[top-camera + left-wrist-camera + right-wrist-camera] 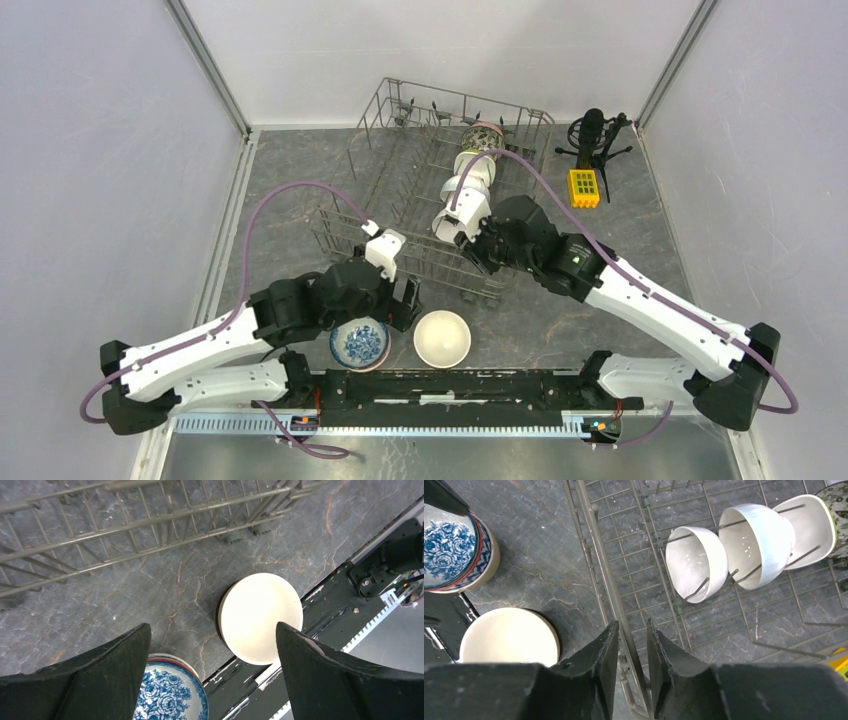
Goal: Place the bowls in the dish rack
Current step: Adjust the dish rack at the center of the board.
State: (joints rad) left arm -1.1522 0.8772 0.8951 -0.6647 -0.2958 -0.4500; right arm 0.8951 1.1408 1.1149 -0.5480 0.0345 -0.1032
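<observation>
Both arms (300,305) angle inward toward the dish rack (395,200).

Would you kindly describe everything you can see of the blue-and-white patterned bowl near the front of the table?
The blue-and-white bowl is small, round and glossy, seemingly ceramic. Inside, dense blue flowers on white; outside, a red band under the rim. It stands upright and empty, stacked in another bowl on the grey table, outside the dish rack, just left of the cream bowl and apart from it. The open left gripper hovers over it; no finger visibly touches it.
</observation>
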